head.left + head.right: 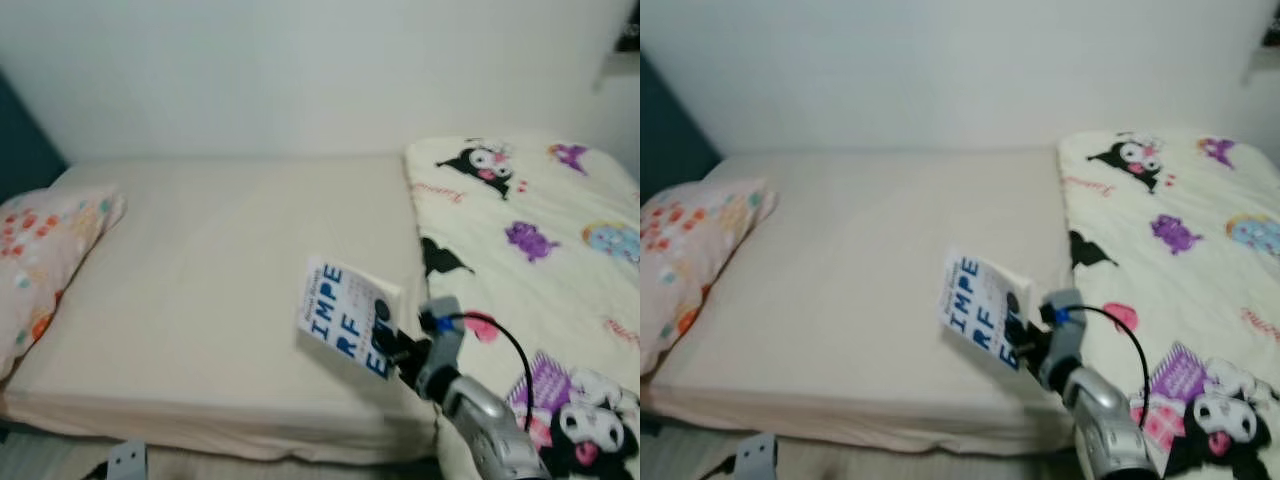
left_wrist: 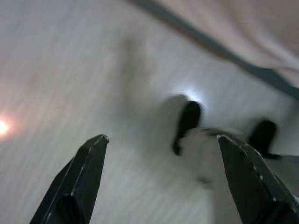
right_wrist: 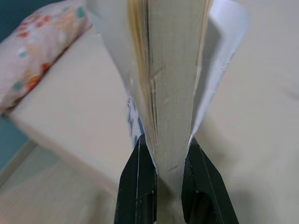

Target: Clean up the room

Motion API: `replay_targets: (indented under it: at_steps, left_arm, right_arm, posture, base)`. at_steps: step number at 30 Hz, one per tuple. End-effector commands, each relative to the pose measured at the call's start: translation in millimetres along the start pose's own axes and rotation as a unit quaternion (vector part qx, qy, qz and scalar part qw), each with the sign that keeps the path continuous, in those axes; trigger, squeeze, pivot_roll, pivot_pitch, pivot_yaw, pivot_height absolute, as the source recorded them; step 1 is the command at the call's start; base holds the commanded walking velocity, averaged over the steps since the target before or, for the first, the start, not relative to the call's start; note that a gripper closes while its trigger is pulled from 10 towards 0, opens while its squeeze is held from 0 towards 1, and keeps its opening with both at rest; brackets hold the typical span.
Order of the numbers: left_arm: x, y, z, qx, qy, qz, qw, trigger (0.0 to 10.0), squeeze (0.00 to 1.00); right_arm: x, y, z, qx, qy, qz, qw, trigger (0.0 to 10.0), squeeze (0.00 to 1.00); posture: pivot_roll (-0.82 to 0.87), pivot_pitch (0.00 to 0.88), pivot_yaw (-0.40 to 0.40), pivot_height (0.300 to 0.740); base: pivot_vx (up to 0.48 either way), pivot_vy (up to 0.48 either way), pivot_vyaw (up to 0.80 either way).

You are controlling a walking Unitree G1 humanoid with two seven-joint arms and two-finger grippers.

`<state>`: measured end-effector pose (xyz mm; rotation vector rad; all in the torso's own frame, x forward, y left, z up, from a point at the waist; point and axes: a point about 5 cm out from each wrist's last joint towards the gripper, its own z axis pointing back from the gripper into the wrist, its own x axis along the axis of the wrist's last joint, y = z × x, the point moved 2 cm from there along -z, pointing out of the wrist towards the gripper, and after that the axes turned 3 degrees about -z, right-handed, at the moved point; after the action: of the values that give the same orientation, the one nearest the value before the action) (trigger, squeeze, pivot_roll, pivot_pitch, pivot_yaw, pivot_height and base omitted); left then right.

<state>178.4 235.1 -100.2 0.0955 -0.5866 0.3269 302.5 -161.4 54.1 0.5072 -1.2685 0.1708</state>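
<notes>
While clamped in right pincer (image 3: 161, 182) | book (image 1: 347, 316) white, blue lettering (cover splayed) | left pincer (image 2: 161, 179) wide open, empty

Right arm (image 1: 490, 425) reaches forward, right gripper (image 3: 162, 175) clamped tight, fingers (image 3: 136, 182) pinching from both sides. Left gripper (image 2: 161, 154) hangs low, its fingers (image 2: 79, 179) spread wide.

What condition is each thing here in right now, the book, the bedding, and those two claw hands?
Book: lifted above the mattress, tilted, pinched at its page edge.
Right gripper: shut on the book.
Left gripper: open, holding nothing, hanging over the floor.
Mattress: covered with a pale sheet, wrinkled along its side.
Pillow: lying at the mattress's left end.
Cartoon blanket: spread over the bed's right part.
</notes>
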Motion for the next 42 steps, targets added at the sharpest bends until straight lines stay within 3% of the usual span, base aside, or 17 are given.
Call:
replay_targets:
  at_steps: [1, 12, 18, 23, 32, 42]
  left_arm:
    - [-10.5, 8.9, 2.0, 0.010, 0.018, -0.005, 1.000, 10.0, 0.00]
    - [-8.4, 5.2, 1.6, -0.002, 0.011, -0.009, 1.000, 10.0, 0.00]
    - [-7.7, 2.8, 1.4, -0.010, 0.008, -0.010, 1.000, 10.0, 0.00]
    - [-5.9, -0.6, 0.9, -0.016, 0.008, -0.042, 0.999, 10.0, 0.00]
    - [-4.0, -5.0, 0.4, -0.024, 0.005, -0.040, 0.999, 10.0, 0.00]
    - [0.1, -13.2, -0.3, -0.035, -0.007, -0.017, 0.999, 10.0, 0.00]
  right_arm:
    - [1.8, 10.7, -4.1, 0.023, -0.016, -0.003, 1.000, 10.0, 0.00]
    - [4.2, 23.3, -4.9, 0.066, -0.030, -0.014, 0.997, 10.0, 0.00]
    - [8.9, 23.8, -4.7, 0.075, -0.041, -0.019, 0.996, 10.0, 0.00]
    - [11.8, 23.9, -5.1, 0.082, -0.046, -0.021, 0.995, 10.0, 0.00]
    - [9.6, 24.5, -6.7, 0.083, -0.041, -0.020, 0.995, 10.0, 0.00]
    - [-39.2, 2.2, 7.6, 0.025, 0.026, -0.070, 0.997, 10.0, 0.00]
  posture:
    - [-0.13, 0.121, 0.071, 0.740]
    - [-0.13, 0.124, 0.070, 0.740]
    - [-0.13, 0.115, 0.070, 0.740]
    - [-0.13, 0.108, 0.069, 0.740]
    - [-0.13, 0.102, 0.069, 0.740]
    - [-0.13, 0.101, 0.050, 0.740]
  base:
    - [0.000, 0.000, 0.56]
    - [0.000, 0.000, 0.56]
    - [0.000, 0.000, 0.56]
    - [0.000, 0.000, 0.56]
    - [0.000, 0.000, 0.56]
    - [0.000, 0.000, 0.56]
